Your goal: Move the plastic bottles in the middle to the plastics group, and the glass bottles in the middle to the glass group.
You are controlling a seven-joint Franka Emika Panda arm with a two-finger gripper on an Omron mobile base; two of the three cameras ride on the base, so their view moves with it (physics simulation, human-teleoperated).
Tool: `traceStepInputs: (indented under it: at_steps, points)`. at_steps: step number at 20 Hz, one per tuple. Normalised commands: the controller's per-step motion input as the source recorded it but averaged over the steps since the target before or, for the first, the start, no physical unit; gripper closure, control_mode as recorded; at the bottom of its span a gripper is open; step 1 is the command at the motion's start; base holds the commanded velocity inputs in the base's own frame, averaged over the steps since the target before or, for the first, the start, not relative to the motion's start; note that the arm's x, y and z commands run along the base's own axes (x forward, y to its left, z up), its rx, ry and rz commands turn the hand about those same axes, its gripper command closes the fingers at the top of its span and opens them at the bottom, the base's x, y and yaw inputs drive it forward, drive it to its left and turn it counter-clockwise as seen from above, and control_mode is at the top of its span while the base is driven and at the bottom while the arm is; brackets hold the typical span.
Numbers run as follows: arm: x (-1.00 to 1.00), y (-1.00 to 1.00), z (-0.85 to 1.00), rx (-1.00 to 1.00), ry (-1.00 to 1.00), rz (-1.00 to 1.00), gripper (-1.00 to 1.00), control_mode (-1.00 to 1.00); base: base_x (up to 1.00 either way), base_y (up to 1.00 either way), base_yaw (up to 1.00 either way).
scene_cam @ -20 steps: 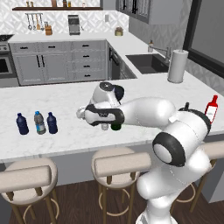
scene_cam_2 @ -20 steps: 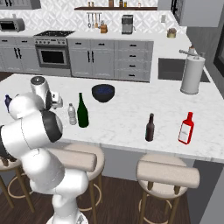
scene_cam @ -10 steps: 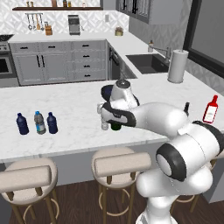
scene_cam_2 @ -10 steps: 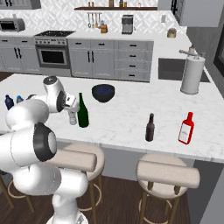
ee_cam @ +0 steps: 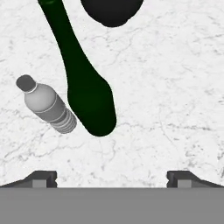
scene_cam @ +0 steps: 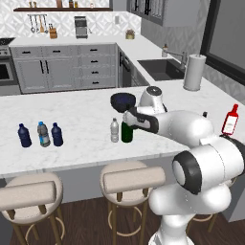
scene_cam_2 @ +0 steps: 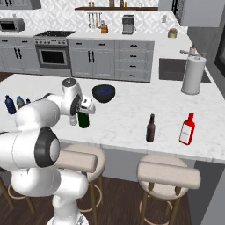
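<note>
The tall dark green glass bottle stands mid-counter. A small clear plastic bottle with a white cap stands just beside it. My gripper hovers on the near side of the green bottle, open and holding nothing; the hand hides the neck in both base views. In the hand view the green bottle lies left of centre. The plastics group stands at the counter's left: two dark blue bottles and a clear blue-labelled one. The glass group, a brown bottle and a red bottle, stands at the right.
A dark bowl sits just behind the two middle bottles. A paper towel roll stands by the sink at the back right. Stools line the counter's near edge.
The arm has swung right, from just left of the middle bottles to the near side of the green bottle. The gripper has stayed open and empty.
</note>
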Motion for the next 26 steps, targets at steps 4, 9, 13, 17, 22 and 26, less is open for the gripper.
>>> traceStepInputs:
  at_steps: [4,9,13,17,22,26]
  points:
    - [0.56,-0.28,-0.16,-0.03,0.13,0.18,-1.00,-1.00,0.00,0.00,0.00]
    - [0.07,0.02,0.00,0.00,0.01,0.14,-1.00,-1.00,0.00,0.00,0.00]
    - [0.03,0.33,0.00,-0.01,-0.12,0.02,-1.00,-1.00,0.00,0.00,0.00]
    - [0.17,0.31,0.00,-0.04,-0.14,0.00,-1.00,-1.00,0.00,0.00,0.00]
    - [0.01,0.04,-0.05,-0.01,-0.13,0.00,-1.00,-1.00,0.00,0.00,0.00]
    - [0.00,0.06,-0.01,-0.02,-0.10,0.00,-1.00,-1.00,0.00,0.00,0.00]
